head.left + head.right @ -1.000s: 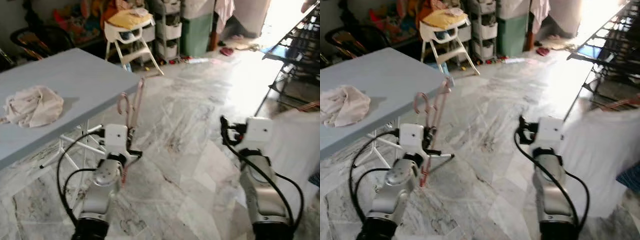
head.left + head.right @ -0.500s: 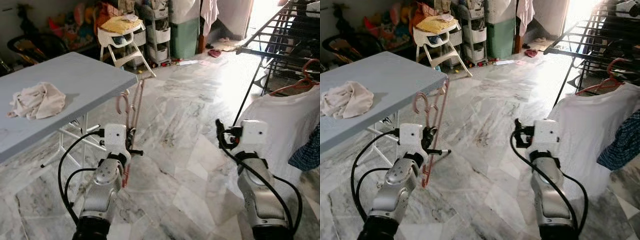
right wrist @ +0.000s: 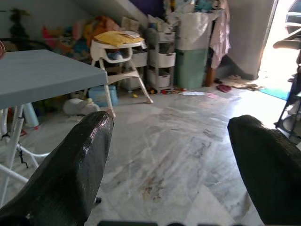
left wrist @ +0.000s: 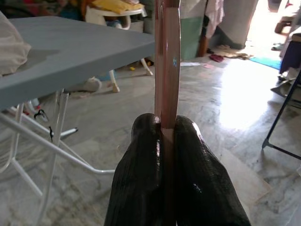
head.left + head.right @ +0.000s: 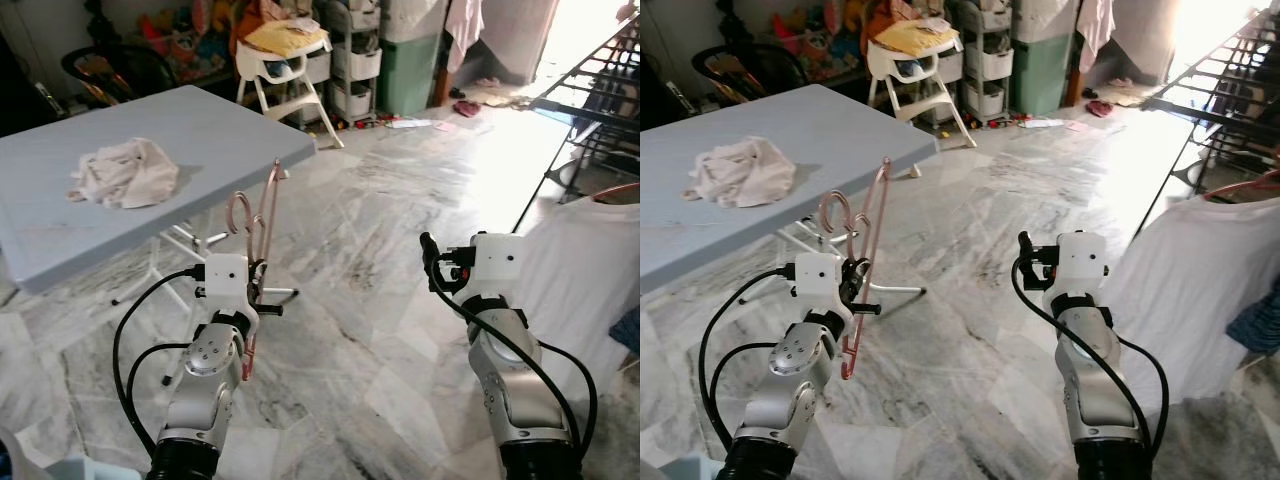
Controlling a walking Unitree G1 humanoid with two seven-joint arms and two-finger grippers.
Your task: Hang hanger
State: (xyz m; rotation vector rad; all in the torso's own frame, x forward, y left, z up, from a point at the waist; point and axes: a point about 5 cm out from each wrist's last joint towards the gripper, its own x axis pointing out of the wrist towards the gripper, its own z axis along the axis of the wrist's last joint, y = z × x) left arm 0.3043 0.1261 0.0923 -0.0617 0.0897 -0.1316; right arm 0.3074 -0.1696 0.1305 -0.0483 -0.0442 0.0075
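Beside the table, left claw clamping upright hanger, hook upward.

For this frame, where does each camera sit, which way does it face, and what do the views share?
Left eye view: on the head, looking forward and down; both arms, pink hanger in the left gripper, grey table.
Right eye view: same head, same scene; right gripper beside a white shirt.
Left wrist view: along shut fingers clamping the hanger.
Right wrist view: between open fingers toward the high chair.
Shared: table, high chair.
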